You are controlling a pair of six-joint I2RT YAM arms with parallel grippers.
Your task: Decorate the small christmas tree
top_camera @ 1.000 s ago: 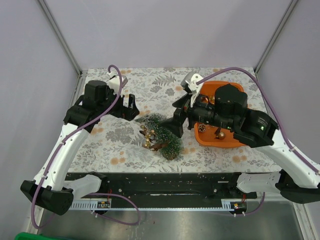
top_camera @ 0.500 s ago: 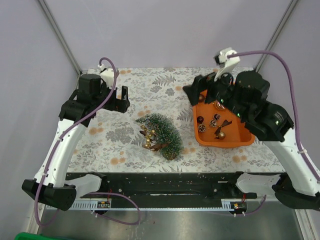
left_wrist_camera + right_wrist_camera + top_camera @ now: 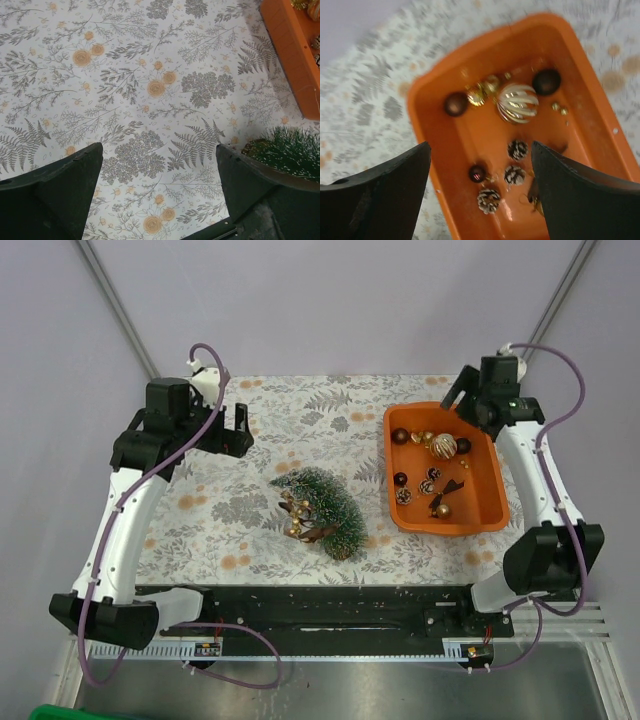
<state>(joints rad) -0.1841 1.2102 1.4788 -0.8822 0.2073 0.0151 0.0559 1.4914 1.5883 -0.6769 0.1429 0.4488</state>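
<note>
The small christmas tree [image 3: 322, 508] lies on its side near the middle of the table [image 3: 300, 410], its narrow tip pointing far-left and its round base near-right. It is a slim cone of dark green bristles dusted white. A cluster of gold bells and a brown ribbon [image 3: 297, 518] sits against its near-left flank.

It looks light. The needles would probably give softly under a pinch and spring back, so the firmest hold is likely low down at the stiff base. Lying round on its side, it may roll when nudged.

The table covering is pale, printed with grey ferns and orange flowers.

To the right, a small gap from the tree, is a glossy orange tray [image 3: 497, 502]. It holds a white-and-gold striped ball [image 3: 517, 103], dark brown balls and frosted pinecones [image 3: 489, 200], all small, hard and rounded.

The left gripper [image 3: 159, 150] hovers over bare covering at far left, jaws wide and empty. The right gripper [image 3: 480, 146] hangs above the tray, jaws wide, holding nothing.
</note>
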